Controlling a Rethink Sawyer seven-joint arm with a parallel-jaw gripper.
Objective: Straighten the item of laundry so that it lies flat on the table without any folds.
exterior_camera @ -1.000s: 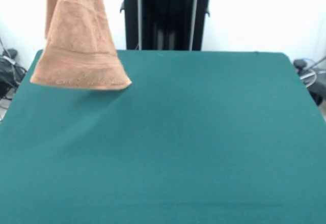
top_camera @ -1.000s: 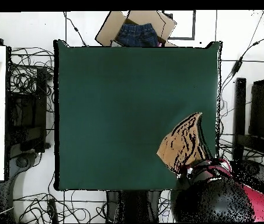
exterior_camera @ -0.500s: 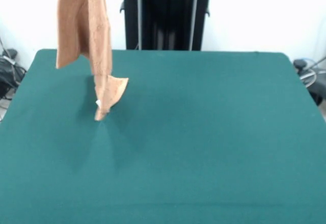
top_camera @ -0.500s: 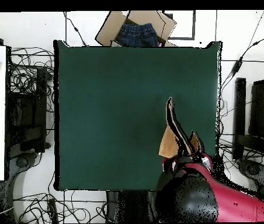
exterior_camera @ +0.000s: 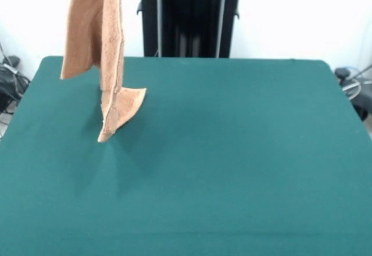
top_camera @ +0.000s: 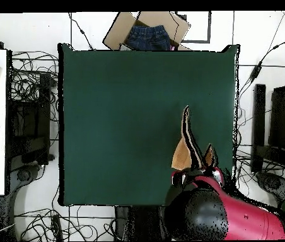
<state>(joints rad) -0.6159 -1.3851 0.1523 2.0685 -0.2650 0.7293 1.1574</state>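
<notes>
The towel [exterior_camera: 102, 46] is seen hanging in a narrow, folded drape over the table [exterior_camera: 232, 151], toward the left far part in the front view, its lowest corner at or just above the felt. From overhead, the red arm [top_camera: 233, 214] is shown reaching over the table's edge above the cloth. The gripper itself is visible, its jaws closed on the towel.

In the upper left of the front view hangs an orange-tan towel [exterior_camera: 103, 46], plain and nubbly. The table [exterior_camera: 232, 151] is dark teal green. At the overhead view's bottom, the arm [top_camera: 233, 217] is red and black.
</notes>
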